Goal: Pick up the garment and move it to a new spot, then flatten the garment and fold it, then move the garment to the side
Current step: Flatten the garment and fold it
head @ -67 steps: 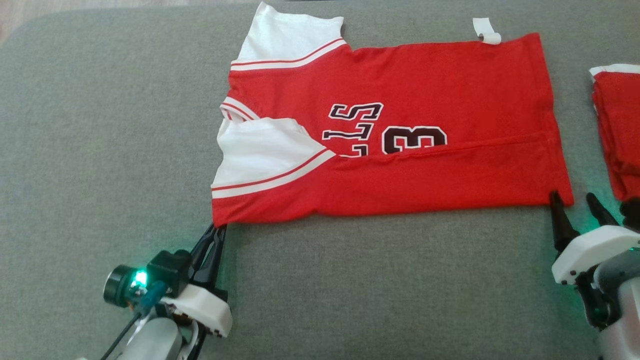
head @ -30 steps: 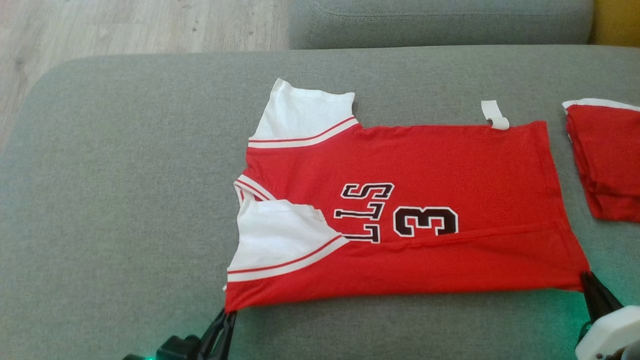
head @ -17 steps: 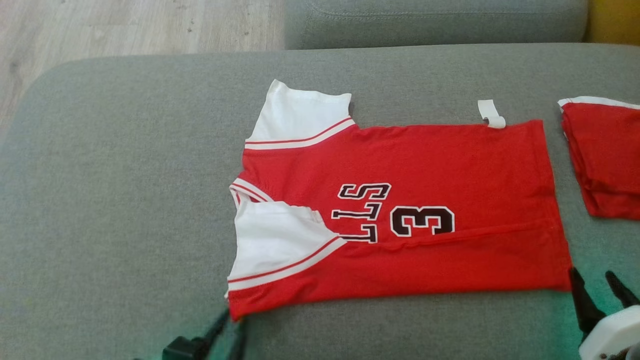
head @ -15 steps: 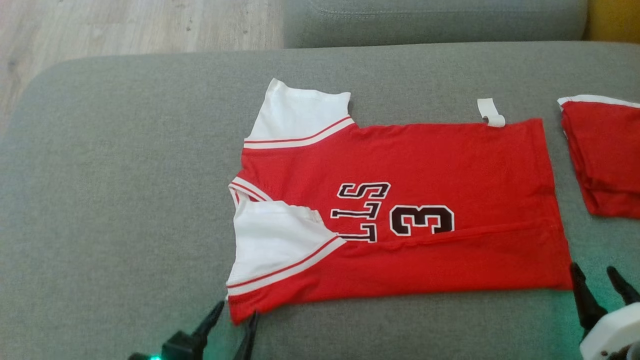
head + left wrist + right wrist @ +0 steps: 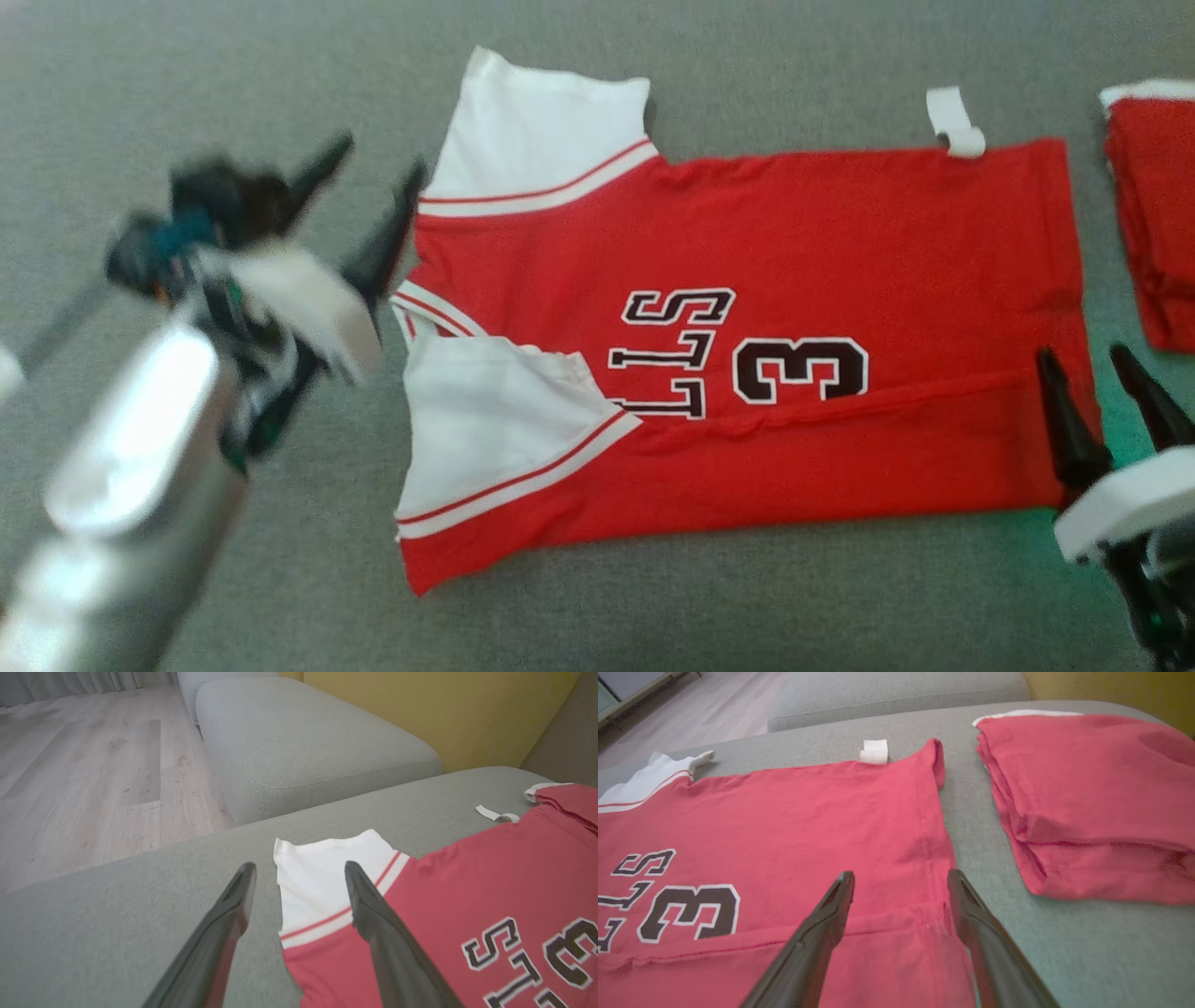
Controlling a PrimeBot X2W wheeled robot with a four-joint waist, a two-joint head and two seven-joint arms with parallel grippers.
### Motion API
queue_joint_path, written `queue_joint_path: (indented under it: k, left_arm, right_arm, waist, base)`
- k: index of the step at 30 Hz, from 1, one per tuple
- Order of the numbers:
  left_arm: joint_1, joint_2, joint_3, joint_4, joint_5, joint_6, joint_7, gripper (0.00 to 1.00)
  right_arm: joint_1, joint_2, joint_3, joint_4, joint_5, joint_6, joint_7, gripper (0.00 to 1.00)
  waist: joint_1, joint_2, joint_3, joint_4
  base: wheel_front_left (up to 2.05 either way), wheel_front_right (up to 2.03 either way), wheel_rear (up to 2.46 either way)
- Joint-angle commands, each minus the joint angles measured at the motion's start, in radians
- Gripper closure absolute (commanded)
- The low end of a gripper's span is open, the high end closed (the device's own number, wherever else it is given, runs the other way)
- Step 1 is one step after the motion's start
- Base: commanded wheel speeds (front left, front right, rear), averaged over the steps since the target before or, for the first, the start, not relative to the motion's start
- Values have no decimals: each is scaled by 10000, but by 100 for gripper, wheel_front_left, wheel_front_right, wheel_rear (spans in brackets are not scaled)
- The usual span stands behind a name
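Observation:
The garment (image 5: 803,243) is a red jersey with white sleeves and dark lettering, lying flat on the grey cushion (image 5: 233,84) with its near long edge folded over. My left gripper (image 5: 373,177) hovers open beside the far white sleeve (image 5: 541,121), blurred in the head view. In the left wrist view that gripper (image 5: 299,870) straddles the sleeve's (image 5: 327,872) left edge. My right gripper (image 5: 1083,359) stands open over the hem end, and in its wrist view the gripper (image 5: 901,877) straddles the hem seam of the garment (image 5: 784,812). Neither holds cloth.
A folded red garment (image 5: 1153,215) lies to the right of the jersey, thick in the right wrist view (image 5: 1092,798). A white label (image 5: 954,123) pokes out at the jersey's far edge. Beyond the cushion stand a second grey cushion (image 5: 303,746), wooden floor (image 5: 93,774) and a yellow wall (image 5: 444,704).
Both grippers opened and let go of the jersey's near edge. The left arm swung up to the far sleeve, the right rose a little over the hem. The camera tilted down.

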Motion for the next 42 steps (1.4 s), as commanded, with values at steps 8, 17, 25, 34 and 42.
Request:
queue_joint_path:
  k: [8,17,25,34,42]
  left_arm:
    - [-3684,637,134,1839,-930,-382,1995,0]
    - [-5162,1163,-510,3459,-1839,-413,3001,0]
    - [-5420,1827,-994,4029,-2155,-415,2977,0]
    - [-5556,2209,-1536,4117,-2302,-415,3280,9]
    - [-5565,2504,-2051,3684,-2705,-415,3396,100]
  right_arm:
    - [-1239,-143,970,-710,-161,-7,-207,0]
    - [-1742,-68,1498,-827,-87,-7,-303,0]
    - [-1700,16,1388,-772,-57,-7,-478,0]
    - [-1619,122,1346,-691,-57,-7,-576,0]
    - [-1649,119,1319,-679,-22,-7,-578,0]
  waist:
    - [-3,0,1516,-967]
    - [-3,0,2310,-1908]
    - [-3,0,2566,-2506]
    - [-3,0,2597,-2778]
    - [-3,0,2565,-2854]
  base:
    - [0,0,0]
    - [0,0,0]
    - [0,0,0]
    - [0,0,0]
    - [0,0,0]
